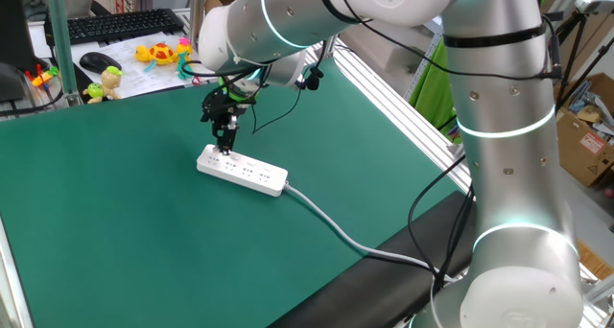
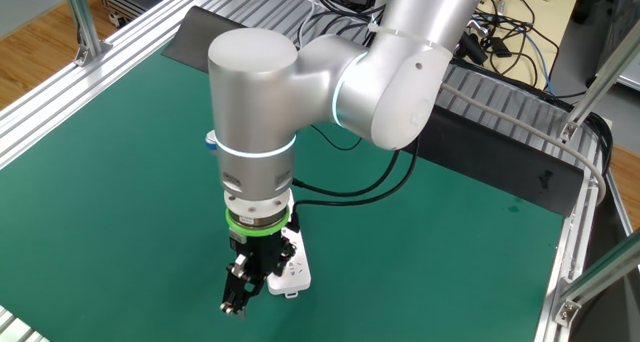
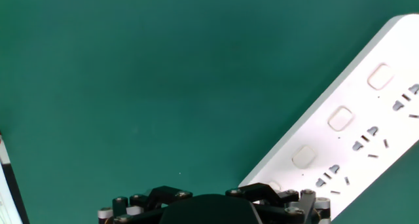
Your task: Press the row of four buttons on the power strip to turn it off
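Note:
The power strip is a long white bar lying on the green mat, with its thick white cable running off to the lower right. In the hand view the power strip crosses the right side at a slant. Three of the row of four buttons show as small rounded squares. A fourth is partly hidden at the gripper's black base. My gripper hangs over the strip's left end, fingers pointing down, open, holding nothing. I cannot tell whether it touches the strip. In the other fixed view the gripper and arm hide most of the power strip.
Beyond the mat's far left edge lie a black keyboard, a mouse and small toys. An aluminium rail borders the mat on the right. My own arm stands at the front right.

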Controlling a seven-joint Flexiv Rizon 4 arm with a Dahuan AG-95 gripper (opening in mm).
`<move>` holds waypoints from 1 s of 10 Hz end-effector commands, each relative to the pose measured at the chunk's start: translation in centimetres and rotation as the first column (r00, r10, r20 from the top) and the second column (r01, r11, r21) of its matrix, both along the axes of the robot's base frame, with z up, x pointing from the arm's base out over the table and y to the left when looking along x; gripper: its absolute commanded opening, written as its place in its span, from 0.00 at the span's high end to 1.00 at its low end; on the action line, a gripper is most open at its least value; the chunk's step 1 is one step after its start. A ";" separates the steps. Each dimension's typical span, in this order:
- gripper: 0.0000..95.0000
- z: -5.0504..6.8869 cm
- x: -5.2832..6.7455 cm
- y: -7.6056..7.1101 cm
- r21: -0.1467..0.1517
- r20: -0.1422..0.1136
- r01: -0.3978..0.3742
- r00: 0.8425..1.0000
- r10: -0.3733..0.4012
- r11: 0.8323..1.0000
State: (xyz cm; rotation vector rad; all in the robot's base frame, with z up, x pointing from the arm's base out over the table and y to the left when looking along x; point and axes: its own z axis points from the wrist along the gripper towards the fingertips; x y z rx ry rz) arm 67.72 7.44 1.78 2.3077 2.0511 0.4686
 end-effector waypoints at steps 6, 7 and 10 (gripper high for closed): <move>0.00 0.7 -0.4 -0.2 -0.042 -0.013 -0.123 0.992 0.123 0.992; 0.00 1.1 -0.5 -0.3 -0.047 -0.010 -0.151 0.989 0.151 0.987; 0.00 2.6 -1.1 -0.9 -0.083 -0.002 -0.292 0.956 0.293 0.953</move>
